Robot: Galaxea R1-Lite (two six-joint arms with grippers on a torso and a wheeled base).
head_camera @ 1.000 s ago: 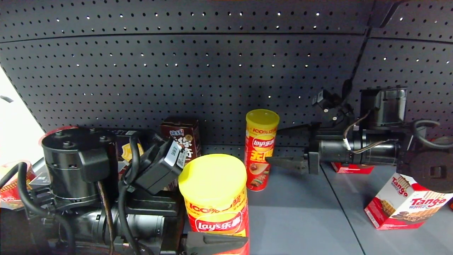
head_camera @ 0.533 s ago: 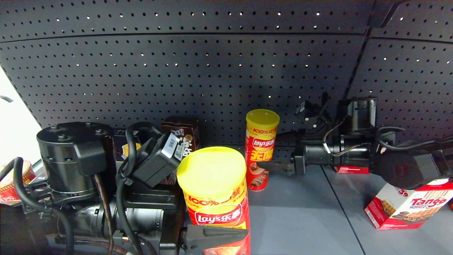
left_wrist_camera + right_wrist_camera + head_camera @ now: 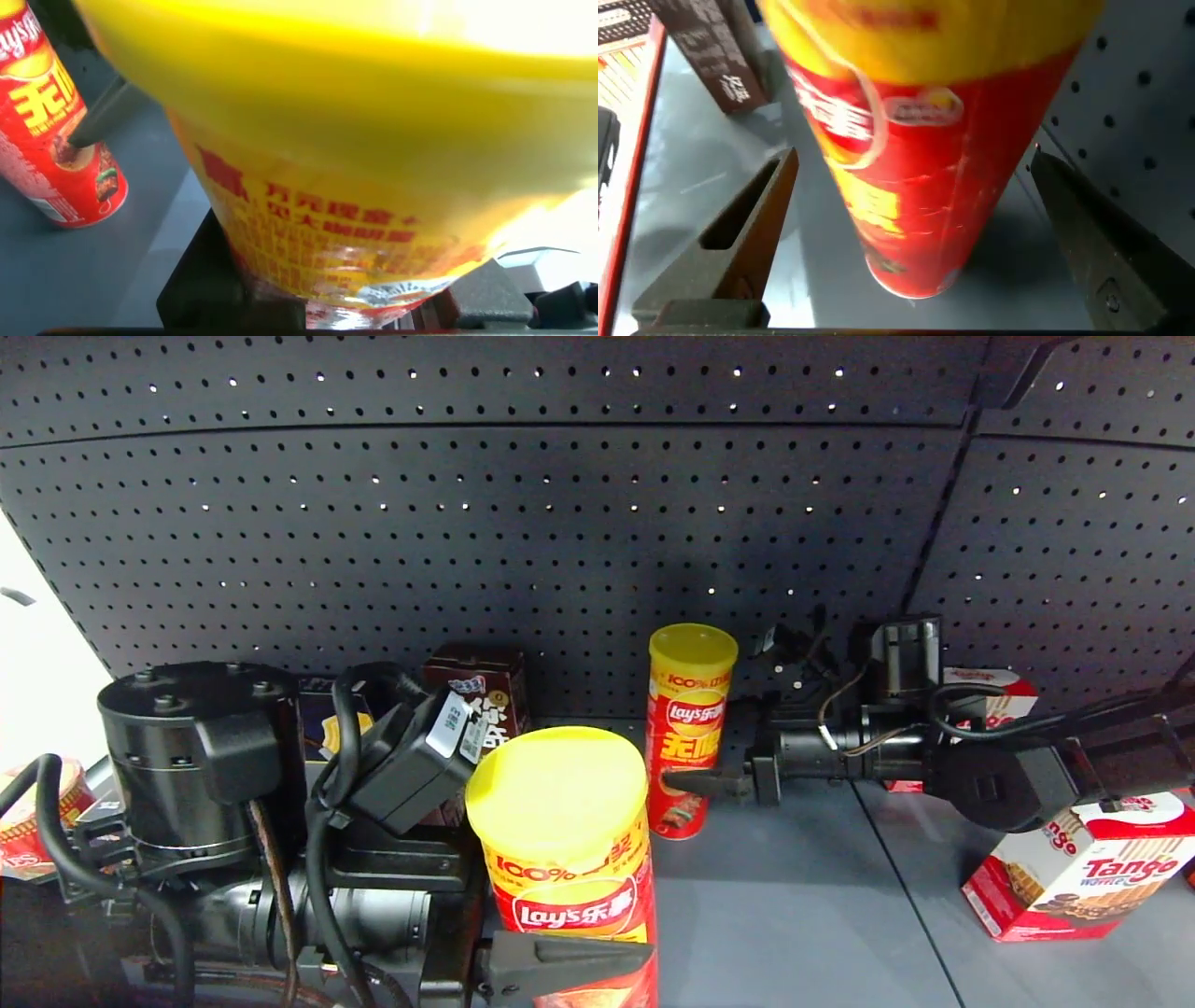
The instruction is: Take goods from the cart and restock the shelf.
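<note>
The left end effector (image 3: 565,971) is clamped low on the held chip can (image 3: 560,849), a red tube with a yellow lid, upright at the near edge of the shelf (image 3: 794,905). In the left wrist view this tube (image 3: 355,187) looms close. Whether its base rests on the shelf cannot be told.

Farther back, the standing chip can (image 3: 689,728) (same red tube, same yellow lid) stands upright on the shelf, near the pegboard (image 3: 467,523). The right end effector (image 3: 913,163) reaches in from the right with its fingers (image 3: 752,224) spread apart, one on either side of the tube's lower half; whether they touch it is unclear.

A brown carton (image 3: 481,695) stands left of that can. A wafer box (image 3: 1074,877) lies well to the right.
</note>
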